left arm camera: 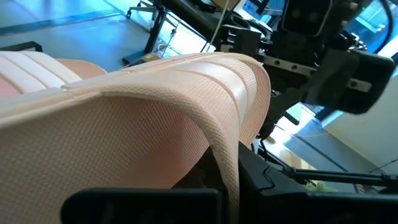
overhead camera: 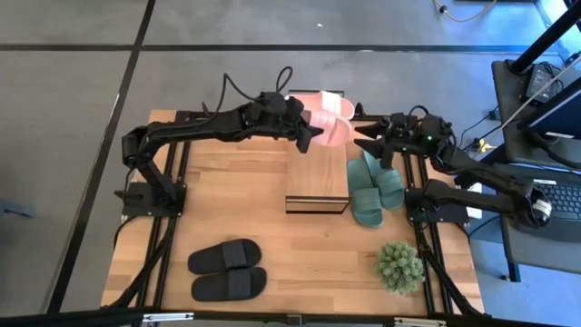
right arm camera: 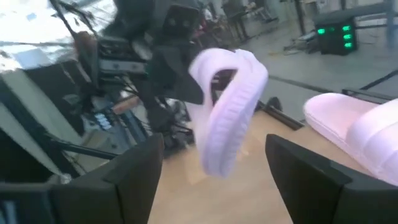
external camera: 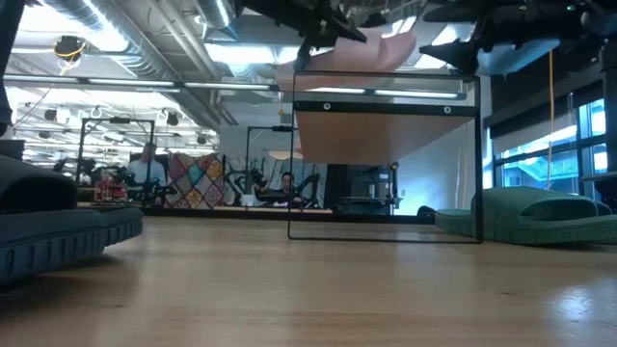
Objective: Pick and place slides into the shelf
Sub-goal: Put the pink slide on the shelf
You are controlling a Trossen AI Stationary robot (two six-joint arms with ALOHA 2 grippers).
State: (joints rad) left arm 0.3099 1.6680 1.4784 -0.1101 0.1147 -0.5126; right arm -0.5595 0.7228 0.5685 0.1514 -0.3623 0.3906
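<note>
The left gripper (overhead camera: 313, 134) is clamped shut on one pink slide (overhead camera: 329, 133), holding it above the far end of the shelf (overhead camera: 318, 182), long axis pointing across toward the right gripper (overhead camera: 368, 143). That gripper faces it just beyond, fingers spread wide and empty. The second pink slide (overhead camera: 325, 104) lies just behind the held one; no writing is legible.

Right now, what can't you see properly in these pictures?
- High view: the left gripper covers part of the pink slide it holds.
- Low view: the left gripper hides part of that slide.
- Left wrist view: the slide fills much of the picture, hiding the shelf.
- Right wrist view: the right gripper is open; the second pink slide is cut off.
</note>
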